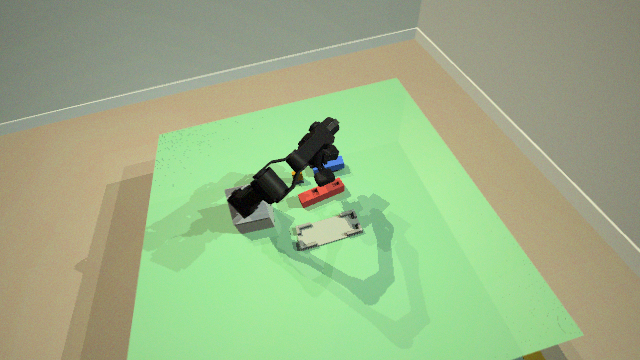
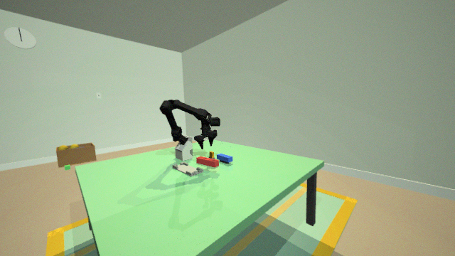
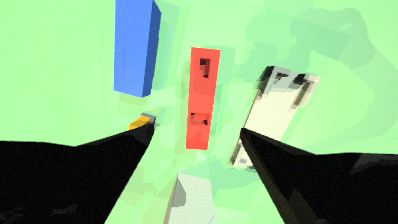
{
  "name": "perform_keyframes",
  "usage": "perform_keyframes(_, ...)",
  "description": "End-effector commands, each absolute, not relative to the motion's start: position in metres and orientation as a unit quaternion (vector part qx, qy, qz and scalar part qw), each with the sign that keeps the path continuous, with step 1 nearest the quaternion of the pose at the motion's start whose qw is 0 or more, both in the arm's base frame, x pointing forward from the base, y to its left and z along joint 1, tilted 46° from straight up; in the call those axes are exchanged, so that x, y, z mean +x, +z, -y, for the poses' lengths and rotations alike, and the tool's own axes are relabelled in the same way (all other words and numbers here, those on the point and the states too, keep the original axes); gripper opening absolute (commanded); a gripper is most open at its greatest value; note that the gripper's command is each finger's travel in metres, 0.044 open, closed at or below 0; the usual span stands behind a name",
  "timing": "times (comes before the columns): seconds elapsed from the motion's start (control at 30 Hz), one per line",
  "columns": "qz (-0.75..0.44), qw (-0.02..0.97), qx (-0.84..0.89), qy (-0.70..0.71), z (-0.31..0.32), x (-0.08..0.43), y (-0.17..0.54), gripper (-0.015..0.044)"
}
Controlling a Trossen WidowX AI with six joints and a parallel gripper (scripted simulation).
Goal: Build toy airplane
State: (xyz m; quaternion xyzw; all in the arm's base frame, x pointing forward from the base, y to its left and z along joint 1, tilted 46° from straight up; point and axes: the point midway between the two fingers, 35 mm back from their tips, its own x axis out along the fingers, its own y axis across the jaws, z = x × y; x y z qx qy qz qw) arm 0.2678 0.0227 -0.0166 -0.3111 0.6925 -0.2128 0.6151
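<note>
The red fuselage (image 1: pixel 307 199) (image 2: pixel 207 161) (image 3: pixel 201 95) lies on the table with its two sockets facing up, outside the jig. The pale cradle jig (image 1: pixel 325 231) (image 2: pixel 185 168) (image 3: pixel 272 110) is empty beside it. The blue wing (image 1: pixel 335 164) (image 2: pixel 225 158) (image 3: pixel 132 50) lies on the fuselage's other side. The small orange tail fin (image 1: pixel 297 175) (image 2: pixel 211 155) (image 3: pixel 140 121) is near the wing's end, partly hidden by a finger in the wrist view. My gripper (image 2: pixel 206 146) (image 3: pixel 198 130) is open and empty, pointing down above the parts, with the fuselage showing between its fingers in the wrist view.
The grey arm base (image 1: pixel 255 222) (image 2: pixel 183 152) (image 3: pixel 195 200) stands near the fuselage's socket end and the jig's end. The green table (image 1: pixel 225 300) (image 2: pixel 142 213) carries the arm's shadows. A brown box (image 2: pixel 76 156) stands on the floor beyond the table.
</note>
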Motion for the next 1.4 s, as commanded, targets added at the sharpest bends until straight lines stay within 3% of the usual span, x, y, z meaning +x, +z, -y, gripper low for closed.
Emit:
perform_keyframes(0.0,-0.685,0.615,-0.317,-0.228,-0.022,0.271,-0.014,0.0440)
perform_keyframes(0.23,-0.685,0.614,-0.318,-0.229,0.017,0.268,-0.051,0.0440)
perform_keyframes(1.37,-0.685,0.614,-0.319,-0.229,0.057,0.266,-0.090,0.0440)
